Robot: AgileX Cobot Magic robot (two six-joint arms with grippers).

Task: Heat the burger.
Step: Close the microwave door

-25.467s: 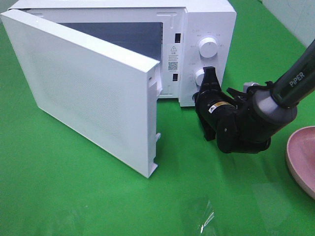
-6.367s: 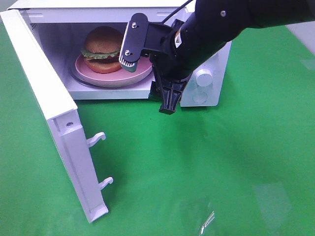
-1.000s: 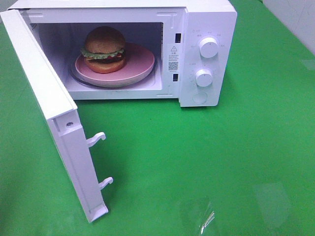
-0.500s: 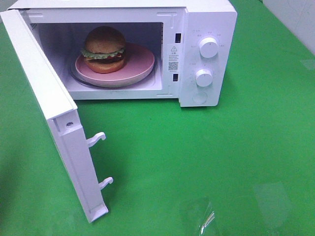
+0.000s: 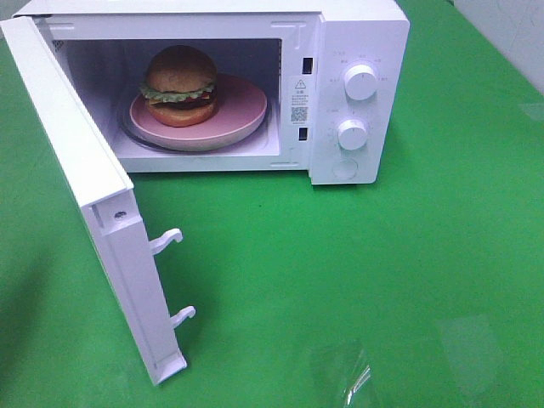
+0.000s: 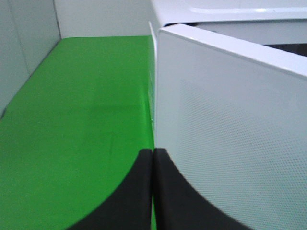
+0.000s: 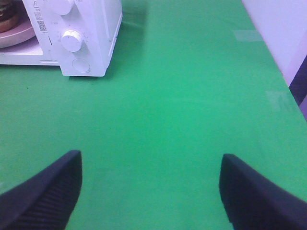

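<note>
The burger (image 5: 179,83), with its brown bun and green lettuce frill, sits on a pink plate (image 5: 234,115) inside the white microwave (image 5: 357,34). The microwave door (image 5: 93,195) stands wide open, swung out to the left. Neither arm shows in the high view. My left gripper (image 6: 152,163) is shut, its black fingers pressed together with nothing between them, close behind the outer face of the door (image 6: 230,134). My right gripper (image 7: 151,187) is open and empty over bare green cloth, to the right of the microwave (image 7: 91,38); a sliver of the burger (image 7: 7,14) shows at that view's corner.
Two white knobs (image 5: 360,82) and a round button (image 5: 344,169) sit on the microwave's control panel. Two latch hooks (image 5: 167,240) stick out of the door's edge. Green cloth (image 5: 382,280) covers the table. A white wall (image 7: 278,33) stands on the right side.
Nothing has visibly moved in the high view over the last second; the burger, plate and door stay as they were.
</note>
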